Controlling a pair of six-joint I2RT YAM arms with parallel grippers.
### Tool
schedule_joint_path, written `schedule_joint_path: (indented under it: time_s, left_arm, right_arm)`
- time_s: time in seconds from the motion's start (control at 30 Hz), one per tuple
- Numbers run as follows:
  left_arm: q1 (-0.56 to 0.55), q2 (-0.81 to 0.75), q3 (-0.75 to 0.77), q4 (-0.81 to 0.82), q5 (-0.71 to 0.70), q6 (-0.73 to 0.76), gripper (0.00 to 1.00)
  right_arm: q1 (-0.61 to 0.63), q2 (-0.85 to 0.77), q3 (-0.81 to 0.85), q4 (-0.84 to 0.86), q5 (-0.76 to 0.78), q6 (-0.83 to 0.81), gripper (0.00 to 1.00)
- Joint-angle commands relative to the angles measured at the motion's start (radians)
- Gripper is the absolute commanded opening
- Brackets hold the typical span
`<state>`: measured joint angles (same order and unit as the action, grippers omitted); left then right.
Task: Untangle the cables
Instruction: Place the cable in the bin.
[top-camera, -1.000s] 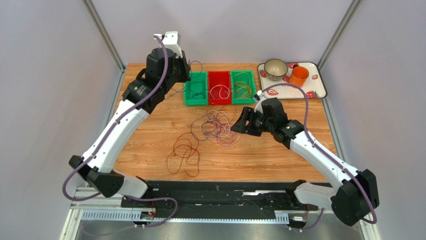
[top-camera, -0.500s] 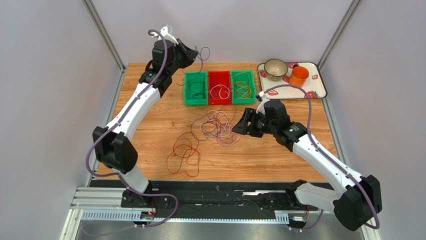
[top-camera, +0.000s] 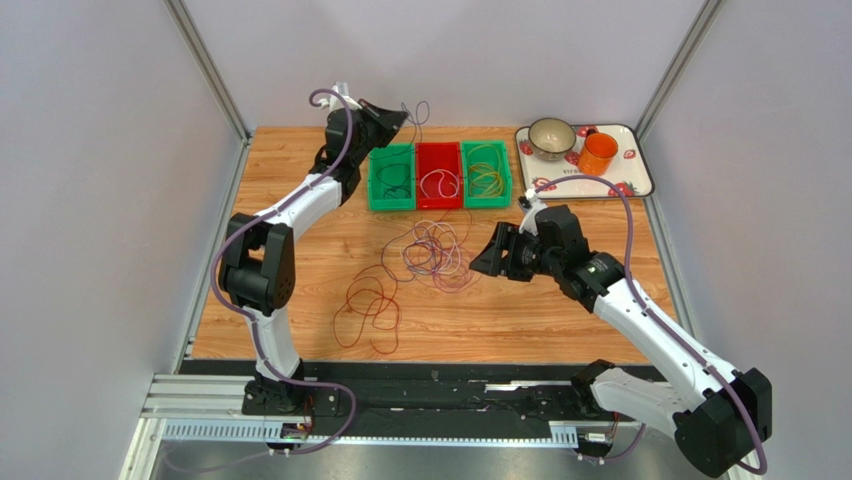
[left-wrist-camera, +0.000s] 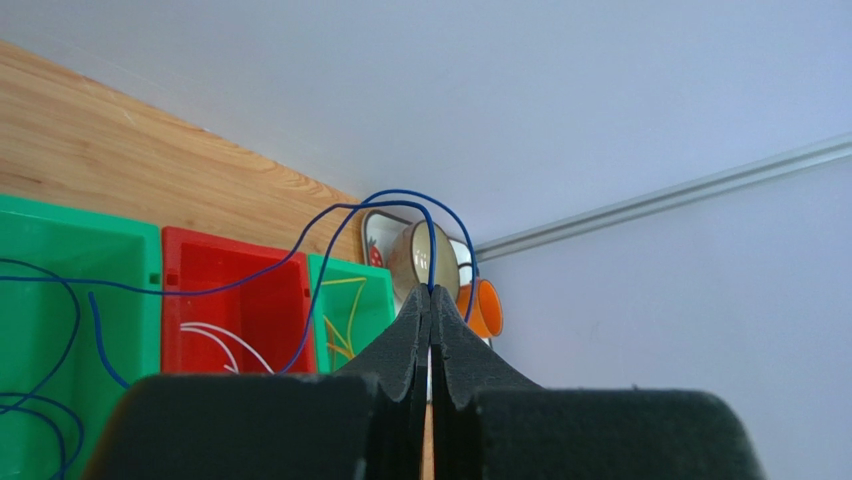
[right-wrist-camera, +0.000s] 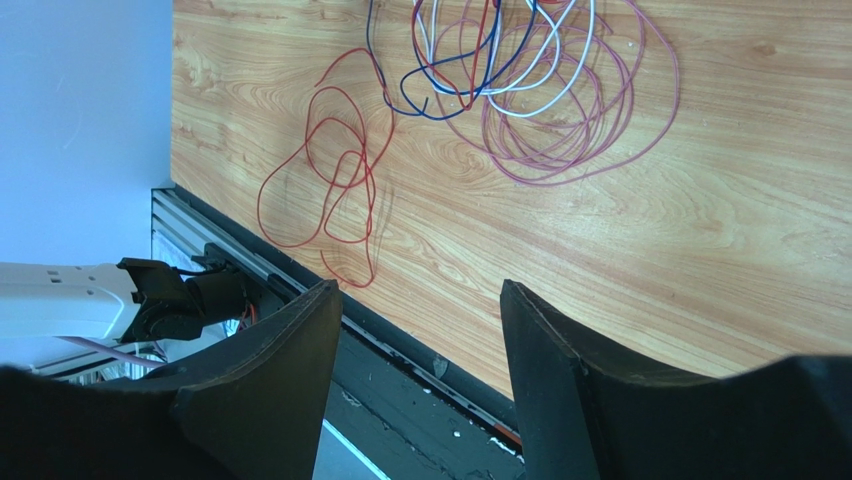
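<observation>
My left gripper (top-camera: 398, 113) is shut on a blue cable (top-camera: 419, 110) and holds it high above the back of the left green bin (top-camera: 372, 190). In the left wrist view the fingertips (left-wrist-camera: 431, 292) pinch the blue cable (left-wrist-camera: 400, 195), which arcs up and trails down over the bins. A tangle of purple, white, blue and red cables (top-camera: 435, 252) lies mid-table. A red cable loop (top-camera: 367, 310) lies at its front left. My right gripper (top-camera: 483, 262) is open and empty, just right of the tangle. The right wrist view shows its open jaws (right-wrist-camera: 420, 285) above the tangle (right-wrist-camera: 520, 80) and red loop (right-wrist-camera: 330, 180).
Three bins stand in a row at the back: the left green one, a red one (top-camera: 438, 147) and a right green one (top-camera: 508, 185), each with cables inside. A tray (top-camera: 640, 175) at the back right holds a bowl (top-camera: 551, 138) and an orange cup (top-camera: 598, 152).
My left arm has swung down and to the right along the back edge, carrying the blue cable lower. My right gripper has drifted slightly right and nearer.
</observation>
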<state>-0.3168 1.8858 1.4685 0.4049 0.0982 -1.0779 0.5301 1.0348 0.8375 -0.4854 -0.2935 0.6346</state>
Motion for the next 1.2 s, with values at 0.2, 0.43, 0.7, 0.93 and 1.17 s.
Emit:
schedule_joint_path:
  time_s: [0.2, 0.43, 0.7, 0.93, 1.17]
  left_arm:
    - [0.056, 0.039, -0.111, 0.236, -0.041, -0.105, 0.00]
    - [0.081, -0.014, -0.157, 0.091, -0.092, -0.050, 0.00]
    - [0.079, -0.010, -0.188, -0.001, -0.065, -0.014, 0.00]
    - [0.079, 0.033, -0.117, -0.122, 0.023, 0.015, 0.00]
    - [0.065, 0.070, 0.024, -0.225, 0.120, -0.039, 0.00]
  right_arm:
    - [0.007, -0.018, -0.008, -0.004, 0.011, -0.007, 0.63]
    - [0.005, -0.007, -0.005, 0.007, 0.008, 0.000, 0.63]
    - [0.005, 0.028, 0.002, 0.036, -0.019, 0.019, 0.63]
    - [0.008, 0.042, 0.005, 0.044, -0.022, 0.025, 0.63]
    - [0.014, 0.065, 0.020, 0.051, -0.029, 0.030, 0.62]
